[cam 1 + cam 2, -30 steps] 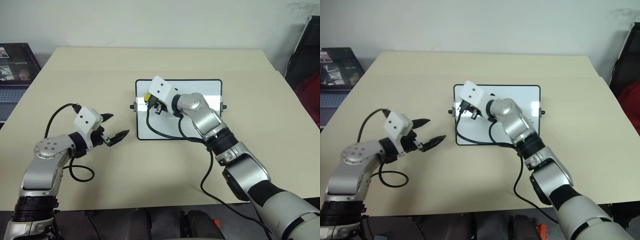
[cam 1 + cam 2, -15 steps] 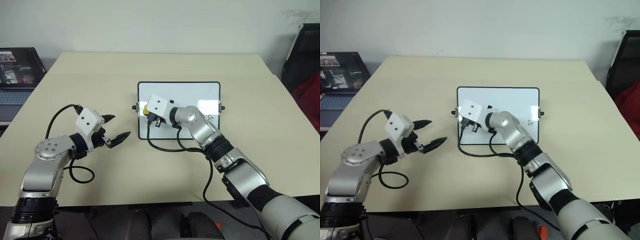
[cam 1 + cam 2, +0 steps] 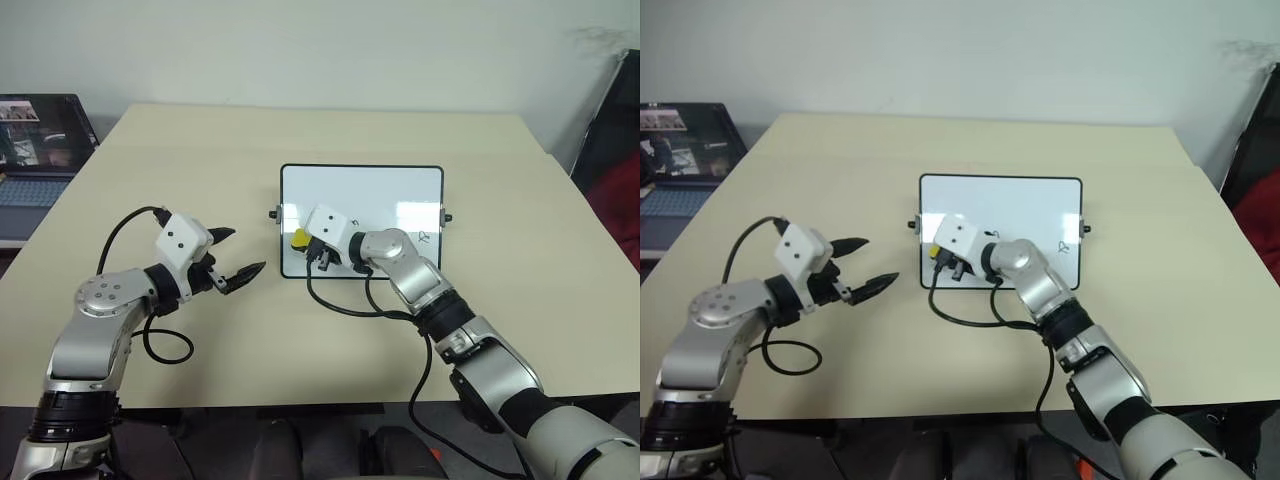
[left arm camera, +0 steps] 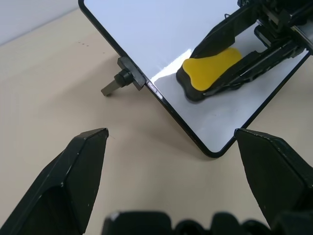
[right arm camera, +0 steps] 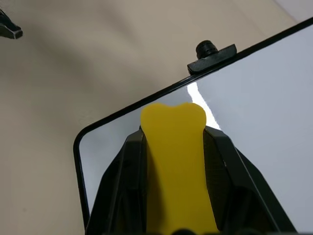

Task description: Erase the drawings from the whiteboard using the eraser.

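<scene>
The whiteboard [image 3: 390, 195] lies flat at the middle of the table, and one small black drawing [image 3: 424, 238] sits near its right edge. My right gripper [image 3: 303, 244] is shut on the yellow eraser [image 3: 299, 240] and holds it over the board's near left part. In the left wrist view the eraser [image 4: 212, 66] rests low against the glossy surface between the black fingers [image 4: 222, 34]. The right wrist view has the eraser [image 5: 173, 161] pointing at the board's corner and its side knob [image 5: 208, 49]. My left gripper [image 3: 235, 255] is open, empty, and hovers over the table left of the board.
An open laptop [image 3: 30, 150] stands on a separate surface at the far left. A dark object [image 3: 610, 130] leans beyond the table's right side. Black cables hang from both wrists, and the right one's loop [image 3: 345, 300] lies in front of the board.
My right gripper has carried the eraser down the board's left side, from the upper left part towards the near edge. The left arm has stayed put. The camera has shifted slightly.
</scene>
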Action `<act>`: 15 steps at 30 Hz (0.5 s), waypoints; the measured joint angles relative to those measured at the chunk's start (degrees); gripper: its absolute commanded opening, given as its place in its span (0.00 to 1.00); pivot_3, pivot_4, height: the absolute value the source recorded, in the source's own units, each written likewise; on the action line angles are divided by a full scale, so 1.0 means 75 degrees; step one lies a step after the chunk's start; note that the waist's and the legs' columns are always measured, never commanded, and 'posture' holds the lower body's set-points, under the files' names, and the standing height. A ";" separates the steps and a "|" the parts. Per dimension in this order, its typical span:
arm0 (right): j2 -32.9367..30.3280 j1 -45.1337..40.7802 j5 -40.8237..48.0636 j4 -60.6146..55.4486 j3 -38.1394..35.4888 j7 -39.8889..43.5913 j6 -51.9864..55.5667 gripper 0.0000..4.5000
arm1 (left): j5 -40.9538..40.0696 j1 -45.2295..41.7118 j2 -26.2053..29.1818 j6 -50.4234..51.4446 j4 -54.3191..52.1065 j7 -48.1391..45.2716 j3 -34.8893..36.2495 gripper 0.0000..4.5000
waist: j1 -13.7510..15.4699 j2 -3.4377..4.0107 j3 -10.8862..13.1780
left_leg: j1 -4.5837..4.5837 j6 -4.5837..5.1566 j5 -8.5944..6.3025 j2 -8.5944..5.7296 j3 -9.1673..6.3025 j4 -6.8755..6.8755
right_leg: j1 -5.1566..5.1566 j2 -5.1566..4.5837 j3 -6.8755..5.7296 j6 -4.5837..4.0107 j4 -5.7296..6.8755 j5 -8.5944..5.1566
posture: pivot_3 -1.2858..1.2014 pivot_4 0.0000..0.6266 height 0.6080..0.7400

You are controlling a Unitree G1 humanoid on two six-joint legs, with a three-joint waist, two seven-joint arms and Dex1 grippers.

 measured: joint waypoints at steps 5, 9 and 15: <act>-0.0413 0.0579 0.0665 -0.2839 -0.0618 0.0221 0.1875 0.27 | 0.0002 -0.0093 -0.0047 -0.0011 0.0059 -0.0054 -0.0023 1.00 | 0.0023 0.0025 0.0029 | -0.0158 -0.0009 -0.0002 -0.0017 0.0006 -0.0001 | -0.0141 0.0012 -0.0004 0.0006 -0.0011 0.0002 | 0.52 0.24 1.00; -0.0707 0.0921 0.1233 -0.4769 -0.1168 0.0215 0.2948 0.27 | -0.0001 -0.0148 -0.0167 -0.0052 0.0055 -0.0068 -0.0031 1.00 | 0.0008 0.0026 0.0029 | -0.0157 -0.0046 -0.0031 -0.0013 0.0008 -0.0013 | -0.0133 0.0035 -0.0002 0.0012 -0.0062 -0.0004 | 0.52 0.24 1.00; -0.1506 0.2111 0.2112 -0.6798 -0.1820 0.0210 0.4251 0.27 | -0.0021 -0.0115 -0.0349 -0.0103 0.0004 0.0055 -0.0023 1.00 | 0.0012 0.0029 0.0032 | -0.0157 -0.0046 -0.0037 -0.0020 0.0011 -0.0012 | -0.0115 0.0034 0.0006 0.0013 -0.0097 -0.0005 | 0.52 0.24 1.00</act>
